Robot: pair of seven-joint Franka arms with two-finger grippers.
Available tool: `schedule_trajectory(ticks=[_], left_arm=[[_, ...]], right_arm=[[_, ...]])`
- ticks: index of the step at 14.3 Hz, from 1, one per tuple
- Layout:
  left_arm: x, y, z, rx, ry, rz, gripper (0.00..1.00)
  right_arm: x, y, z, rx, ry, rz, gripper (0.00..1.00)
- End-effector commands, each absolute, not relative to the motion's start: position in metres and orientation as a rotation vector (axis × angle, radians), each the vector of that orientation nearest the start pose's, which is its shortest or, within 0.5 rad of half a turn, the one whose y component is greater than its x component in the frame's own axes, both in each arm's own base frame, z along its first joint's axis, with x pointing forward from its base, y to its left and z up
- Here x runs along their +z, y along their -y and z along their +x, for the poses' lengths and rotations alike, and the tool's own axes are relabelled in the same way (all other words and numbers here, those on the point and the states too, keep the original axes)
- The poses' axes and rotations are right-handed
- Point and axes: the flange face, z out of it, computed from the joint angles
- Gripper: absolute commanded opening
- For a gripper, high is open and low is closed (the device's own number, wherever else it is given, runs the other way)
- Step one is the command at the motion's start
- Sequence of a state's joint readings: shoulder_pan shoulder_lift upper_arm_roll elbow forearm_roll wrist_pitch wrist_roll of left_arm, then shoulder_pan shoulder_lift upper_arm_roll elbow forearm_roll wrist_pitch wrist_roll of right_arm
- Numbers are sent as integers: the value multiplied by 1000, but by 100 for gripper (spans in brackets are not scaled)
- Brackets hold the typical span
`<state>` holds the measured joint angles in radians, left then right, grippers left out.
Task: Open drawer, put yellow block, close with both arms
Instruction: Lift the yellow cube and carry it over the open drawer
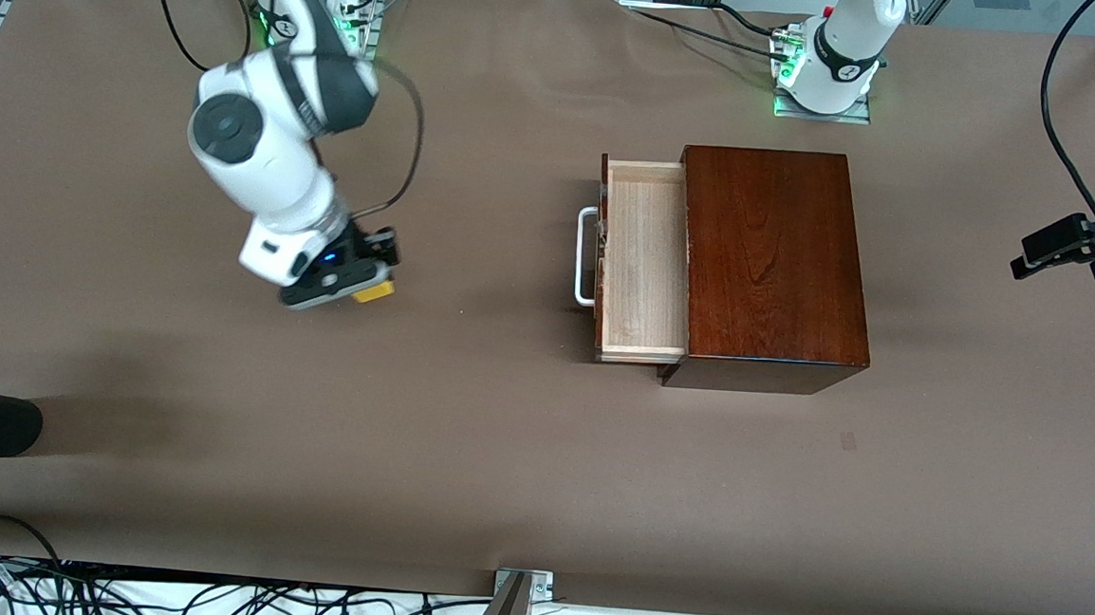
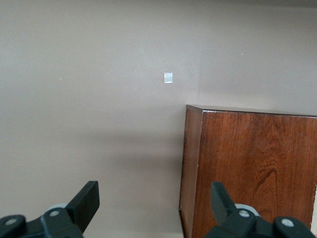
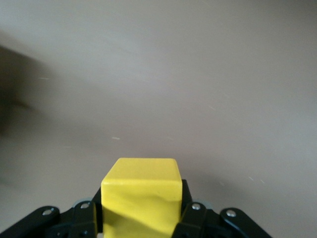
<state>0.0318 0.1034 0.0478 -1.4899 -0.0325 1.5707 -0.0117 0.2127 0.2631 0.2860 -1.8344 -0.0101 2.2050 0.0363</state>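
Two pincers in play. Right pincer [image 1: 359, 282] clenched on the yellow block [image 1: 375, 289], up over bare table [image 1: 462, 454] toward the right arm's end, well apart from the drawer [image 1: 641, 261]; block [image 3: 140, 198] squeezed between the black fingers [image 3: 81, 218]. Drawer pulled out of the dark mahogany box [image 1: 769, 264], pale tray showing, white handle [image 1: 585, 257] facing the right arm's end. Left pincer [image 1: 1074, 247] waiting in the air at the left arm's end of the table, released, fingers [image 2: 85, 201] spread wide, one corner of the box [image 2: 247, 168] below it.
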Motion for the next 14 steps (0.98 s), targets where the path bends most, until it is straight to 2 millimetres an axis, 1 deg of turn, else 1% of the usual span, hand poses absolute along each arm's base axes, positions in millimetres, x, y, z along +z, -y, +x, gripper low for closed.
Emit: schedule_trajectory(ticks=[1, 2, 3, 4, 5, 6, 7, 8, 9, 11, 14], left_arm=[[611, -41, 588, 31, 143, -3184, 100], [611, -40, 588, 31, 140, -3184, 100], [611, -39, 588, 31, 136, -3186, 100], [610, -35, 589, 34, 119, -3187, 100], [603, -30, 592, 54, 105, -3188, 100], [598, -29, 595, 66, 102, -3187, 100], [598, -27, 596, 64, 95, -3189, 100], [600, -27, 598, 54, 95, -3189, 100], [596, -27, 601, 61, 95, -3189, 100], [600, -29, 602, 49, 97, -3189, 100], [599, -25, 603, 54, 87, -3186, 100]], right_arm=[[426, -362, 542, -198, 932, -2929, 0], [434, -386, 536, -212, 1021, -2921, 0], [438, -424, 521, -203, 1120, -2893, 0], [443, -457, 507, -189, 1192, -2864, 0], [444, -483, 500, -174, 1249, -2840, 0], [446, -509, 490, -178, 1293, -2819, 0], [448, -536, 471, -193, 1355, -2789, 0], [444, -549, 465, -212, 1401, -2781, 0], [439, -566, 454, -247, 1490, -2771, 0], [433, -605, 424, -320, 1654, -2729, 0], [414, -640, 407, -360, 1781, -2664, 0]])
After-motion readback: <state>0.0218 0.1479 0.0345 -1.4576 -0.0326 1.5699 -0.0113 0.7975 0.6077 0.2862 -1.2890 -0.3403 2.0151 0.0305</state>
